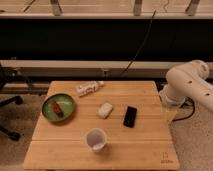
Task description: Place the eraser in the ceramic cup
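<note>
The eraser (pixel 130 116), a small flat black block, lies on the wooden table (pixel 145 150), right of centre. The ceramic cup (pixel 96 139), small, round and whitish, stands upright near the table's front edge, left of and nearer than the eraser. My white arm (pixel 190 85) reaches in from the right. My gripper (pixel 170 114) hangs at its lower end, just off the table's right edge, to the right of the eraser and apart from it.
A green plate (pixel 50 114) with a small red-orange item sits at the table's left. A white lumpy pad (pixel 105 110) lies left of the eraser. A white packet (pixel 90 88) lies near the back edge. A chair base stands at far left.
</note>
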